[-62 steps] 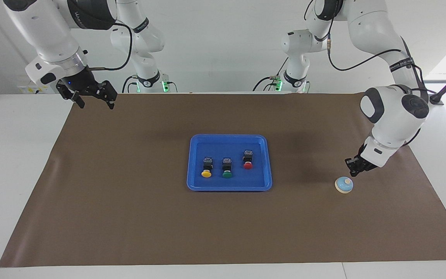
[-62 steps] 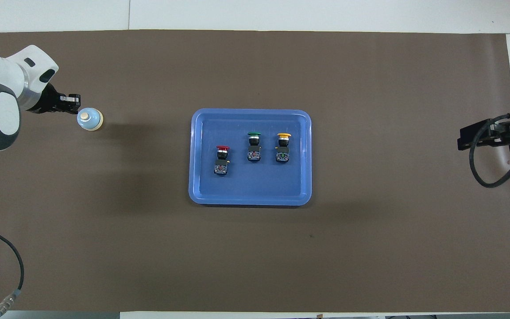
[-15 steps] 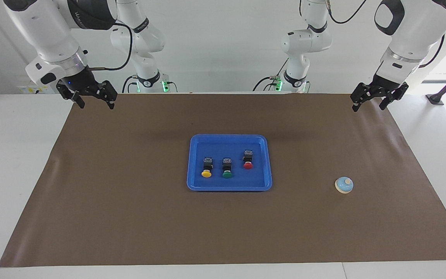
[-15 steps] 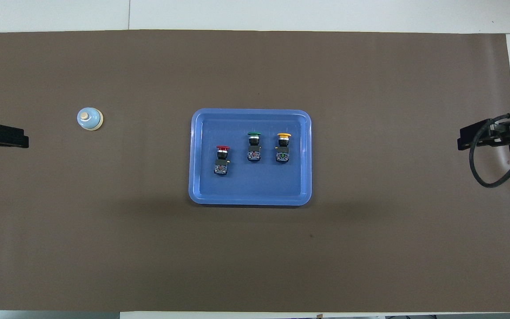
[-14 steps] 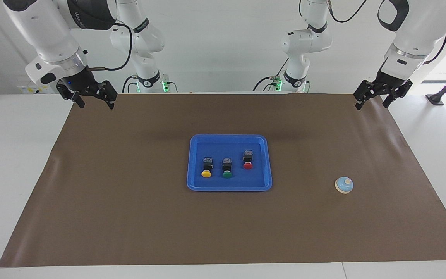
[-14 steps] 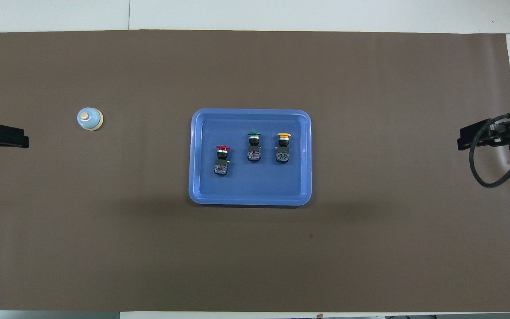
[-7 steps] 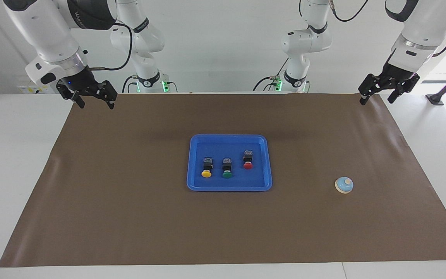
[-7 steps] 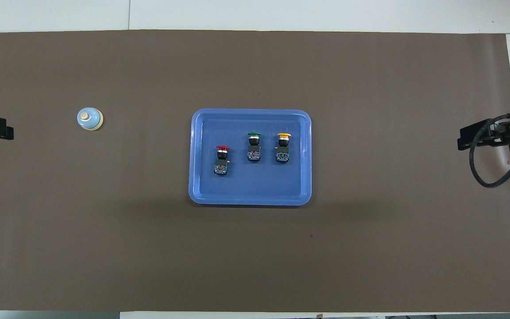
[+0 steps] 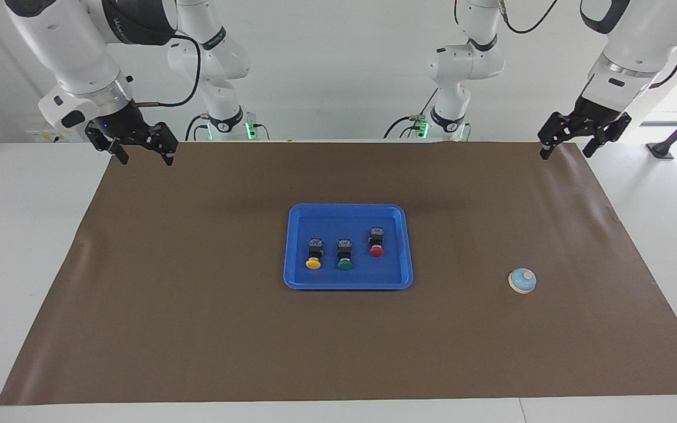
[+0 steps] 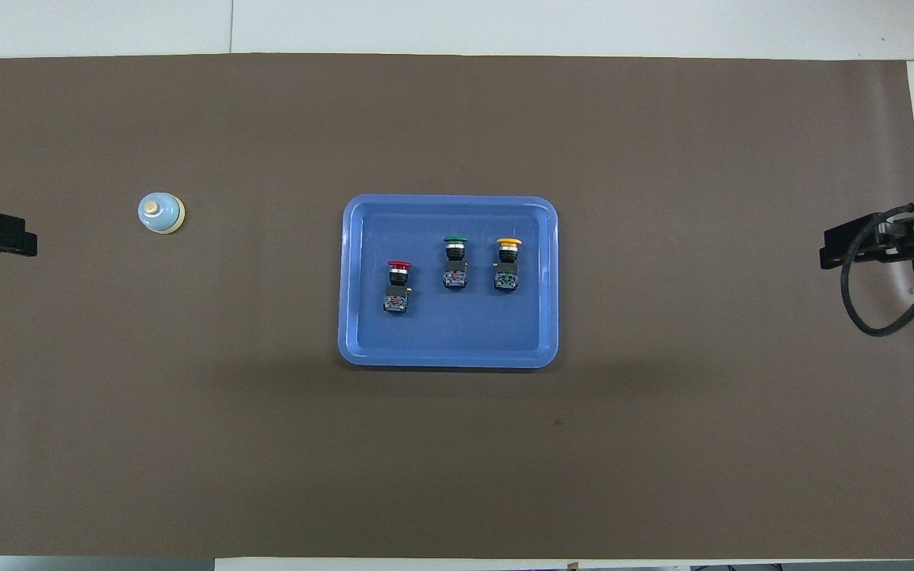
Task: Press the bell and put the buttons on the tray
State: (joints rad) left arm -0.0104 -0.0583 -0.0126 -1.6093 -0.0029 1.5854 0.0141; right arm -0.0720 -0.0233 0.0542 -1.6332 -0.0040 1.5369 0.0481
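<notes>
overhead view shows the shallow bright blue plastic tray (image 10: 449, 353) at mid-frame with three black-bodied push buttons in it, red-capped (image 10: 398, 279), green-capped (image 10: 455, 255) and yellow-capped (image 10: 508, 258). the small light blue dome bell (image 10: 161, 214) sits on the brown mat at middle left. both arms wait raised over the mat's left and right edges, the left gripper (image 9: 570, 143) and right gripper (image 9: 141, 150) released and empty. i judge the job looks finished, with nothing left to move. each gripper is cut off at that view's edges.
</notes>
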